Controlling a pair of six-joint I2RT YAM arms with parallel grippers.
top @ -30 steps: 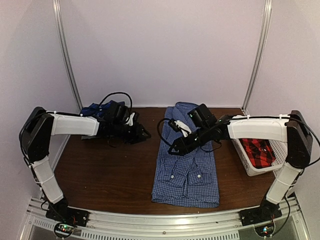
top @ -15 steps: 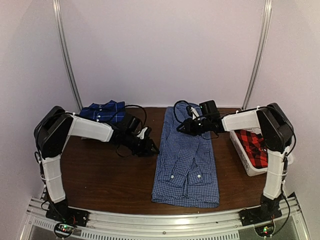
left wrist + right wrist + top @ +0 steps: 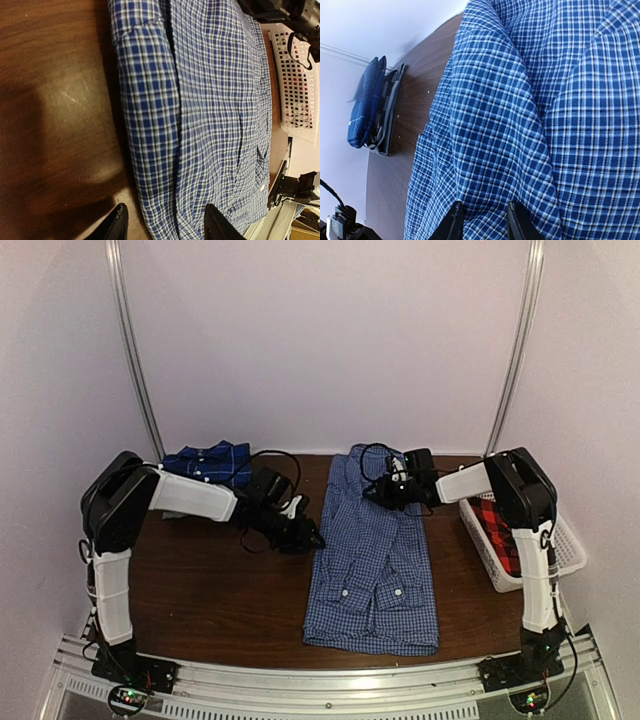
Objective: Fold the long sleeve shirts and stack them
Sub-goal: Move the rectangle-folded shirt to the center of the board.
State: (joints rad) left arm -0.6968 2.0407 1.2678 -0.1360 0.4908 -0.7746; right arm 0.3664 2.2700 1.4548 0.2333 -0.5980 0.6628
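A blue-and-white checked long sleeve shirt (image 3: 375, 560) lies lengthwise in the middle of the table, partly folded. My left gripper (image 3: 312, 535) is low at its left edge. Its jaws are open and straddle the folded edge of that shirt (image 3: 210, 100), one fingertip (image 3: 117, 225) over bare wood. My right gripper (image 3: 378, 490) rests on the shirt's far part, partly open over the checked cloth (image 3: 520, 100). A darker blue plaid shirt (image 3: 205, 462) lies folded at the back left. A red-and-black plaid shirt (image 3: 497, 525) lies in the basket.
The white slatted basket (image 3: 560, 540) stands at the table's right edge, also seen in the left wrist view as the basket (image 3: 295, 90). The folded dark plaid shirt (image 3: 367, 100) shows far left in the right wrist view. Brown tabletop (image 3: 210, 580) lies left of the shirt.
My left gripper slid right to the checked shirt's left edge and its jaws widened. My right gripper moved toward the shirt's far end and its jaws narrowed over the cloth.
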